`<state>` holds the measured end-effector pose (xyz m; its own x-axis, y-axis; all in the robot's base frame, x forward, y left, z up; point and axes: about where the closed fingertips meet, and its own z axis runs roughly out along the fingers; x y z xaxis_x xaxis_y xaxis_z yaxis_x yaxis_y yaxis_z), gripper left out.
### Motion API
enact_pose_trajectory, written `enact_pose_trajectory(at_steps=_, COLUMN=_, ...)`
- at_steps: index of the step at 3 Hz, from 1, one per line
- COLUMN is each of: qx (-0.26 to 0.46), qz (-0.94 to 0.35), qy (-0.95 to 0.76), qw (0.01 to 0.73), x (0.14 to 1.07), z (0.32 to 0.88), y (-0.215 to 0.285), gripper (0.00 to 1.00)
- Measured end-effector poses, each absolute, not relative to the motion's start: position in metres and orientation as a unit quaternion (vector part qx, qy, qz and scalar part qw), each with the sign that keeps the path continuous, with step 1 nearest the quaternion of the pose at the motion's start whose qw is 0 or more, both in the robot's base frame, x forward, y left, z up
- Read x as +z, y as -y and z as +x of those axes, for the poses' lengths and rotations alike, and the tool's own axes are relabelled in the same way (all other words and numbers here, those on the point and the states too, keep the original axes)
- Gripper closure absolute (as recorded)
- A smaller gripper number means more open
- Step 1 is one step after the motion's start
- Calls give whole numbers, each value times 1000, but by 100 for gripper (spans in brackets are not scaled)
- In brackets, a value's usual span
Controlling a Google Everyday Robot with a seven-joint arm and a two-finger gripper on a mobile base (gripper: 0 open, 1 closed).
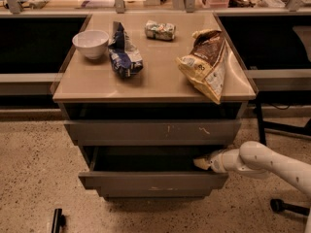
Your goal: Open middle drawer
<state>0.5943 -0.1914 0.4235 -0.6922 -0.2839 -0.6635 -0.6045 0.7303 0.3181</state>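
Observation:
The middle drawer (153, 181) of the grey cabinet is pulled partly out, and its plain flat front stands forward of the scratched top drawer front (153, 131). Its dark interior shows behind the front. My gripper (203, 162) reaches in from the right on a white arm (262, 161). It sits at the drawer's right end, just behind the top edge of the front. Only a thin strip of the lowest drawer front (153, 196) shows beneath.
On the cabinet top (155, 81) stand a white bowl (90, 43), a blue chip bag (124, 55), a small green packet (160, 30) and a brown-and-yellow bag (208, 64) overhanging the right front. A black chair base (282, 205) is at the lower right. A dark object (57, 221) lies on the speckled floor at the lower left.

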Motion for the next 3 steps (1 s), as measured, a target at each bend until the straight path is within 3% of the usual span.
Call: enact_pose_trajectory(at_steps=3, qx=353, qz=-311, qy=-854, qw=222, x=447, z=512, y=160, gripper=100)
